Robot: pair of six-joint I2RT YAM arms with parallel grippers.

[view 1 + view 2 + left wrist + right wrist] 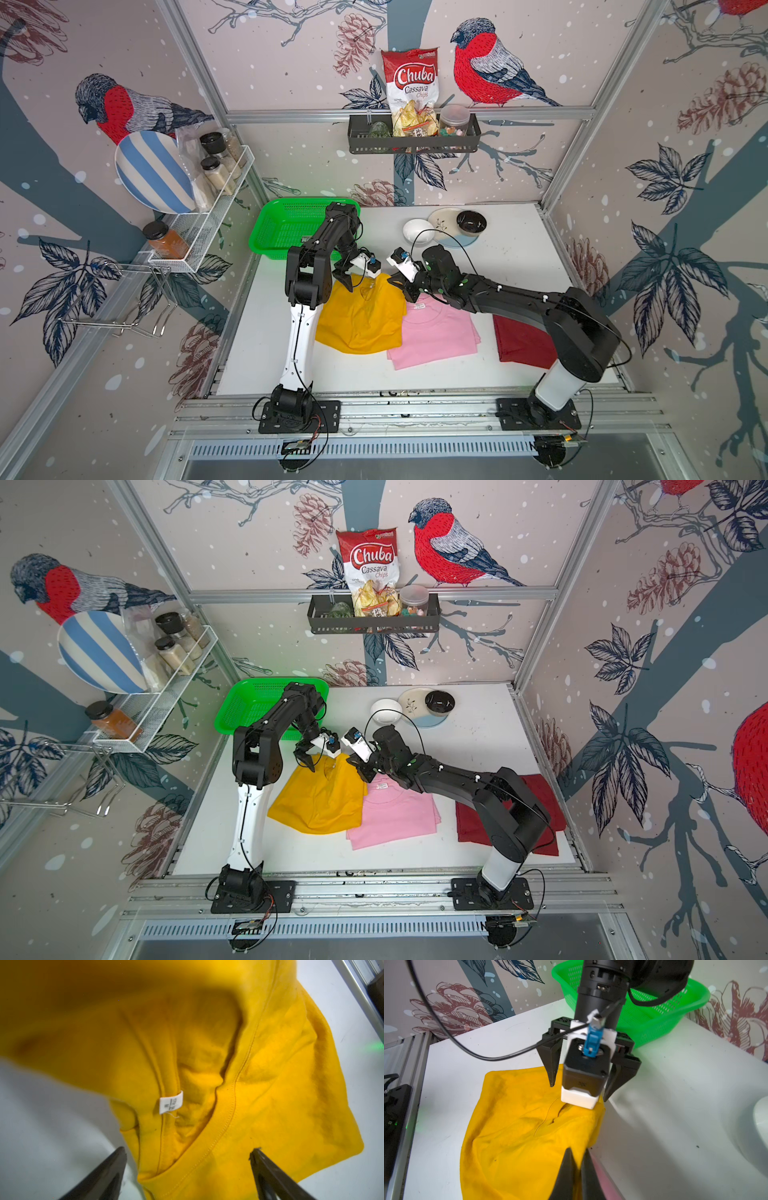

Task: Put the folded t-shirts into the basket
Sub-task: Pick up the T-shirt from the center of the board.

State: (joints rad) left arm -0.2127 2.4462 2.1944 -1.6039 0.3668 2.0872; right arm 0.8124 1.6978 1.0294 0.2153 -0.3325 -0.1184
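Presently held on the white table (507, 270), 2 arms in attendance:

1. Mustard yellow t-shirt (361, 320). Soft, slightly fleecy knit, folded into a rough square with a rounded near edge. It lies nearest the left arm. The ribbed collar (224, 1109) is open and rumpled, with a small white neck label (171, 1103) stitched inside. The far corner on the pink side is raised off the table.

2. Light pink t-shirt (436, 336). Smooth, flat square with a white label at the neck. It lies just beside item 1, and the yellow edge meets it.

3. Dark red t-shirt (519, 343). Flat fold, partly hidden under the right arm, and set apart from item 2.

4. Basket (282, 232). Bright green plastic, a shallow rectangle with rounded corners and perforated mesh walls and floor. It stands at the far left corner of the table. All 3 shirts lie outside it.

5. Left gripper (579, 1093). Black tapered fingers spread wide, poised over the collar end of item 1. Whether the tips touch the cloth cannot be told.

6. Right gripper (577, 1150). 2 slim black fingers pressed together, pinching the raised yellow corner.

7. Sundries at the far side: a glossy white bowl (417, 230), and a pale round plate (442, 218) carrying a black bowl (471, 221).
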